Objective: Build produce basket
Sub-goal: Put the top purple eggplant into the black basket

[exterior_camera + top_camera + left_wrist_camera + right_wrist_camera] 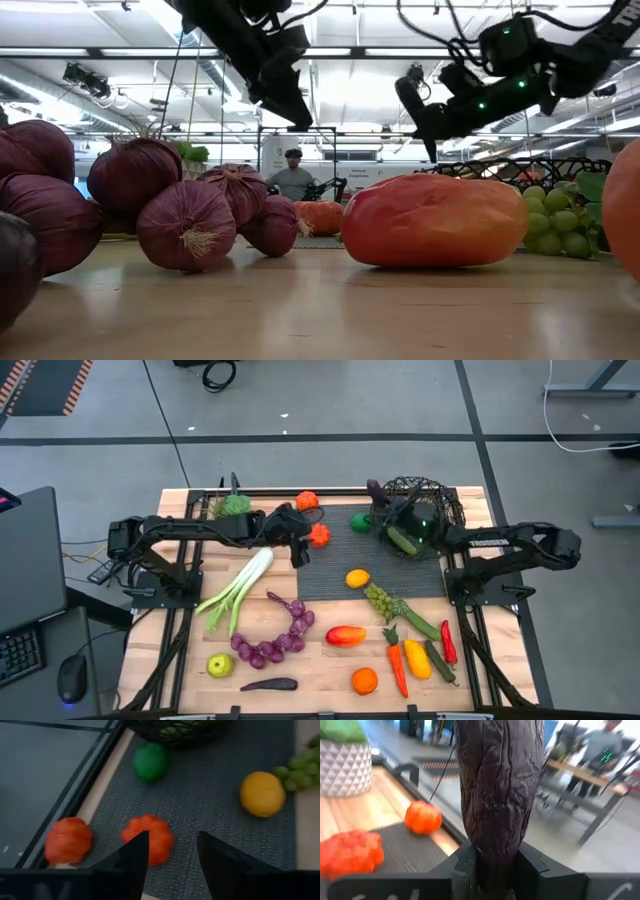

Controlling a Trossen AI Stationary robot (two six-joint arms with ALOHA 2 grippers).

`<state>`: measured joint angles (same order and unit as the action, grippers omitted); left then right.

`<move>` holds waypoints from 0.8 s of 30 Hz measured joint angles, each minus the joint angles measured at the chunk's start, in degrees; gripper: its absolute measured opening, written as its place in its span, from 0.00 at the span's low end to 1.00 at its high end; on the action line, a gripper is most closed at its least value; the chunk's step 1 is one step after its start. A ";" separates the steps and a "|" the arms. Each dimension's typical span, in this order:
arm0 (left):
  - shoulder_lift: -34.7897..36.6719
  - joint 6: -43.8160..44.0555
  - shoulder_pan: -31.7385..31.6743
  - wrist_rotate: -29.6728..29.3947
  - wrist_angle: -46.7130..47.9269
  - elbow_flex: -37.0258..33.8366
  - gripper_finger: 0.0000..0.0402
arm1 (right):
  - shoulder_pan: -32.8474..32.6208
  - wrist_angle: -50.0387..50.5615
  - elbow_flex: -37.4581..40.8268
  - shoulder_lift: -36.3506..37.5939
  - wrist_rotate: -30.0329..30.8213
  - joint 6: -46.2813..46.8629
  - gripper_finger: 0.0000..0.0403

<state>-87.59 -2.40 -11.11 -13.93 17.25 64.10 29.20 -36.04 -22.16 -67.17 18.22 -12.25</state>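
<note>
While both arms hang over the grey mat, things stand as follows.

Right gripper [495, 870]: fingers clamped on a dark purple aubergine [497, 785], which stands up between them; in the high view it sits at the basket's left rim.
Left gripper [172, 857]: fingers apart with nothing between them, hovering above a red-orange pepper [150, 837] on the mat.
Basket [445, 505]: dark wire mesh, at the far right corner of the mat, with a green cucumber [402, 540] inside.
Mat [330, 565]: a green round fruit [359, 521] lies just left of the basket; a yellow lemon lies nearer the front edge.
Second red-orange pepper [306, 500]: at the mat's far edge, near the potted plant [233, 506].
Wooden table [320, 670]: leek [238, 588], string of purple onions [275, 640], green apple [220, 664], another aubergine [268, 684], green grapes [380, 600], a red-yellow fruit [345, 635], carrot [397, 660], red chilli [448, 642].
Room behind: a person [293, 175] at a desk.
</note>
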 joint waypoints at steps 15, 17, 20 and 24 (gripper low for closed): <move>0.00 1.84 -5.03 0.00 -0.13 0.00 0.43 | 8.23 61.10 -24.36 9.90 -11.50 17.20 0.23; 0.00 3.34 -4.57 0.04 0.02 0.00 0.43 | 8.21 66.80 -25.62 11.33 -10.61 19.45 0.23; -0.02 4.74 -3.55 0.06 0.38 0.00 0.43 | 8.30 72.02 -25.91 13.25 -10.35 22.37 0.23; -0.02 7.07 -2.29 0.08 1.03 0.00 0.43 | 8.97 79.97 -25.94 13.22 -11.87 23.71 0.24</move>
<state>-87.61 4.67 -13.39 -13.85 18.28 64.10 38.18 43.94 -48.10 -53.95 6.35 11.46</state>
